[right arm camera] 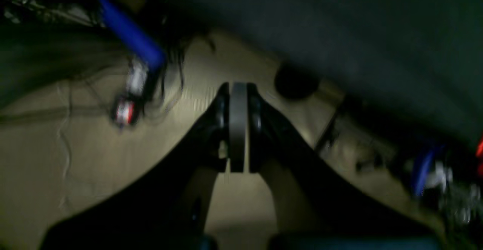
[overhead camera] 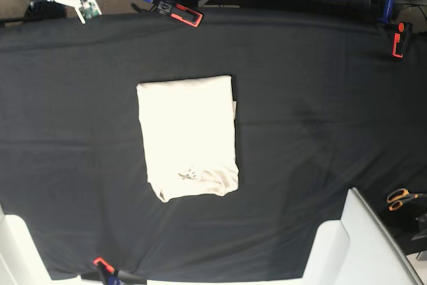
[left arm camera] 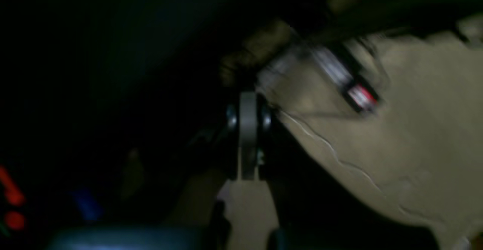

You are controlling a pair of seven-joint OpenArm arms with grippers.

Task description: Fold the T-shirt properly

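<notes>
A cream T-shirt (overhead camera: 189, 139) lies folded into a tidy upright rectangle on a black cloth-covered table (overhead camera: 320, 98), its surface smooth, with one small pucker near the lower hem and a sliver of an under-layer showing along one long edge. Both arms are out past the table's edge at the top of the base view, well apart from the shirt. The left gripper (left arm camera: 248, 137) has its dark jaws pressed flat together with nothing between them; the blurred wrist view shows tan flooring and a clamp (left arm camera: 360, 97) with a red tip beyond it. The right gripper (right arm camera: 238, 127) is likewise closed tight and empty, over the same tan floor, with a blue-handled clamp (right arm camera: 130, 35) up and to one side of it. Orange-handled scissors (overhead camera: 402, 198) lie beside the table, at the right edge of the base view.
</notes>
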